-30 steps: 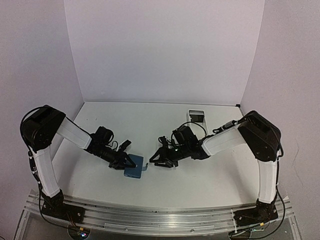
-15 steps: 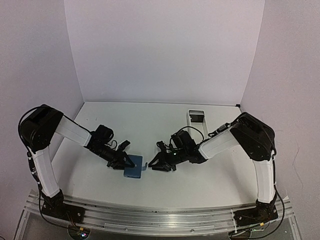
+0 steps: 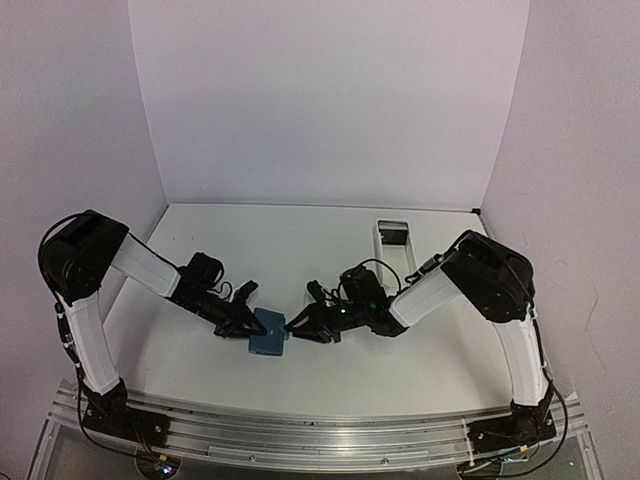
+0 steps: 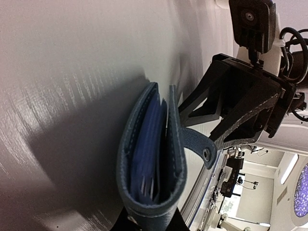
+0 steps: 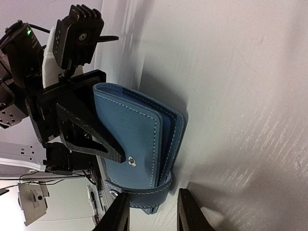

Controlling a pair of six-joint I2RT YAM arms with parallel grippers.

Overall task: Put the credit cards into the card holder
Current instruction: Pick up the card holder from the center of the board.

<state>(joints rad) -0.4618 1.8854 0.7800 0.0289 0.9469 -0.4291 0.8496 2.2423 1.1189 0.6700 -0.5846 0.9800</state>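
Card holder point(image 3: 268, 338): blue grained leather with pale stitching, roughly square, folded nearly flat. It is propped on one edge on the matte white worktop point(image 3: 330, 380), near the front. Left gripper point(image 3: 252, 326) is closed on the fold, its black triangular fingers point(image 5: 86, 130) flat against the outer face. Snap tab point(image 4: 198, 146), round-ended with a metal stud, is unfastened. Right gripper point(image 5: 153, 199) is partly open just beside the tab, holding nothing. Deeper blue pockets inside; cards not distinguishable. Back right: long white tray point(image 3: 381, 232).

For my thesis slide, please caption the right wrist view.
The left jaws hold the folded blue wallet, its snap tab unfastened, before the open right jaws.
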